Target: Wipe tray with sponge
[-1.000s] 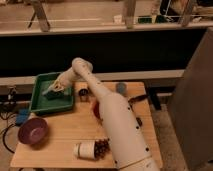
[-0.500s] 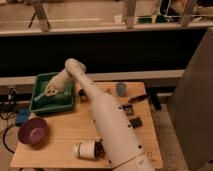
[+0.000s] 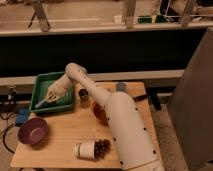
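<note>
Claw reaching down inside tray; grip closed. Sponge not discernible. Advising flat, even strokes, staying within rim.

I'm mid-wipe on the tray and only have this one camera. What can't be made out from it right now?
- The pincer is over the green tray; the camera view is too blurred to separate the sponge from it.
- Contact between pincer and tray floor: not readable.
- Table right side: hidden behind the arm.
- The item by the purple bowl: too small to identify.
</note>
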